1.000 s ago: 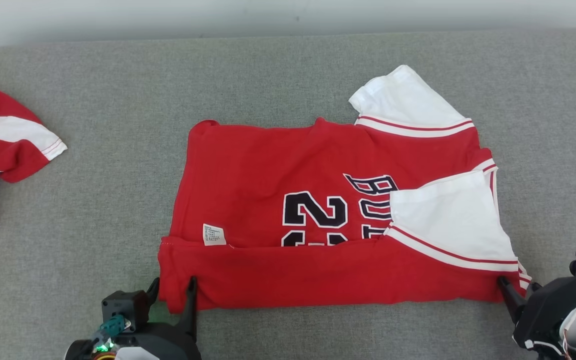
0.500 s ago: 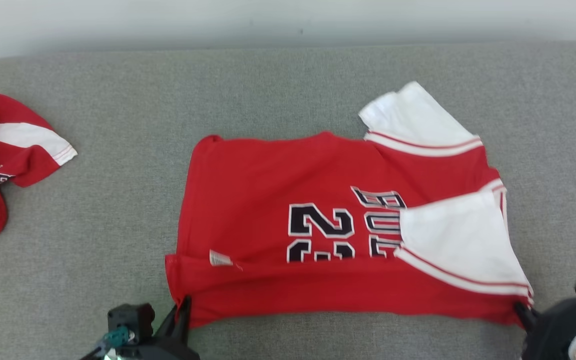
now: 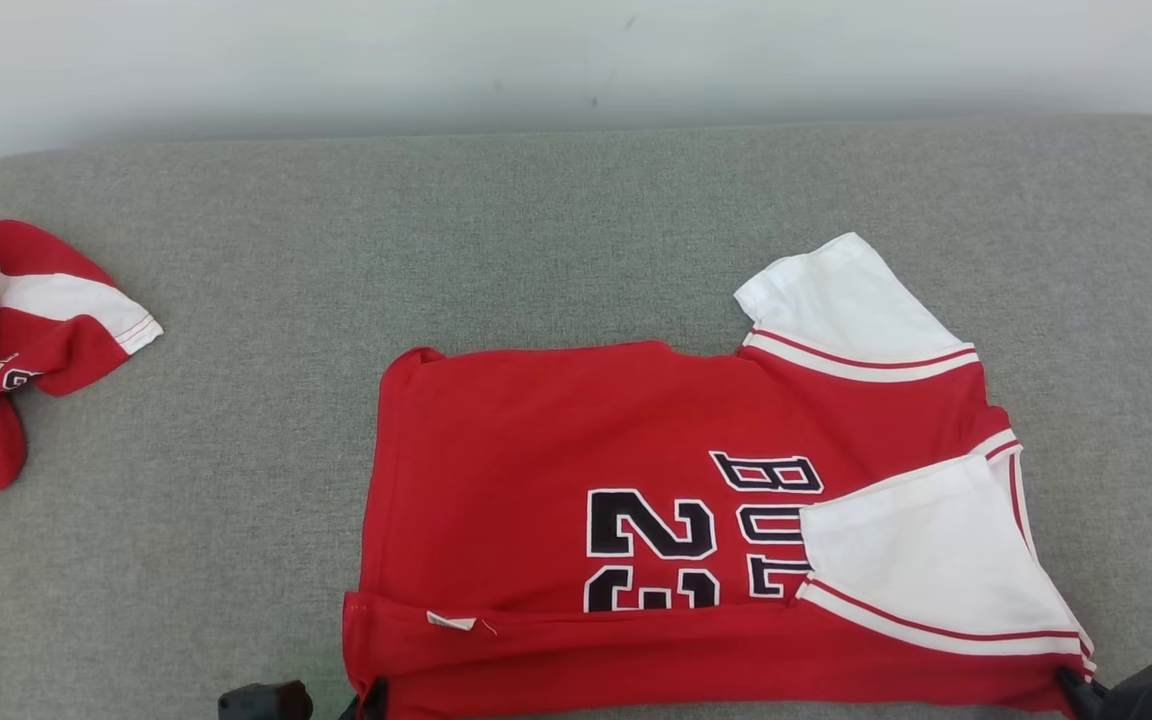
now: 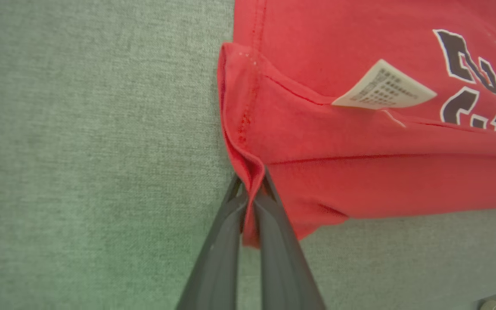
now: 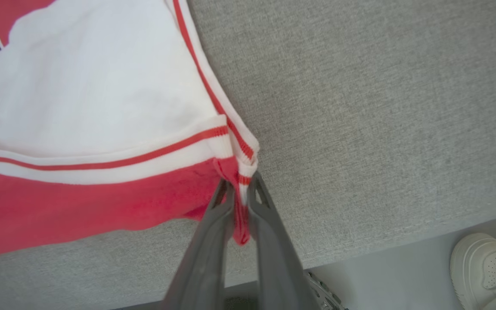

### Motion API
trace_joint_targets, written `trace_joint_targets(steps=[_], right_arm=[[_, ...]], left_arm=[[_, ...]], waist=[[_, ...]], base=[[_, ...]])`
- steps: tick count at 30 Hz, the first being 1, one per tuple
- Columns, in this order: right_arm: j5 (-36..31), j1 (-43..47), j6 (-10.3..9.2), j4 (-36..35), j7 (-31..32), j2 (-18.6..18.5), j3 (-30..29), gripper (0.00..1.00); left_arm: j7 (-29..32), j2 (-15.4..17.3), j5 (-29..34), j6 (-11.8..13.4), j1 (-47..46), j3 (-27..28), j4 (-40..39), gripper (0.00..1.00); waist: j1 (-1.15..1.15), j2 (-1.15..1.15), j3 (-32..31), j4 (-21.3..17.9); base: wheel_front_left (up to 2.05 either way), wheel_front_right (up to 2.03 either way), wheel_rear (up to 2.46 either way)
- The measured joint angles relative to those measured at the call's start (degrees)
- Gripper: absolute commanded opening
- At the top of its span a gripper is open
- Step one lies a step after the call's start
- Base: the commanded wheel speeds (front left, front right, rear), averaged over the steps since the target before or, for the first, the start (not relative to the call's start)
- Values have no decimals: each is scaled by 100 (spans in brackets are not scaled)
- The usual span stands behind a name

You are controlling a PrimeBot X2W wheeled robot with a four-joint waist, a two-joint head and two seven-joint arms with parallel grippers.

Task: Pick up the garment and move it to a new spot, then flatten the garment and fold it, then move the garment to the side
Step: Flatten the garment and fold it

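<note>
Red jersey (image 3: 556, 480) on grey cushion (image 3: 236, 250), left gripper (image 4: 251, 185) pinching its near left corner, right gripper (image 5: 239, 186) clamping its near right corner

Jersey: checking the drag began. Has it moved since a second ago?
Yes. The jersey slid toward the robot: its far edge, earlier beyond the white tip of the crumpled garment, now lies nearer.

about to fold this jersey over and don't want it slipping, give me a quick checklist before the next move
1. Left gripper shut on jersey corner: ok
2. Right gripper shut on the opposite corner: ok
3. Far sleeve tucked in: not ok, sticks out
4. Room on grey cushion beyond jersey: ok
5. Second garment apart from jersey: ok
6. Near edge taut between grips: cannot tell
</note>
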Motion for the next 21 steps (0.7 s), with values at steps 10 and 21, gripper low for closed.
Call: trace_joint_targets(steps=[10,21], right_arm=[[-98,-218,-1,-158,-191,14,-64,100],[-174,-1714,-1,-307,375,-789,631,100]], left_arm=[[252,188,-244,187,85,248,-374,100],[1199,742,-266,181,-1222,519,-757,100]], waist=[[0,0,-117,4],[0,0,40,-43]], base=[[0,0,0],[0,0,0]])
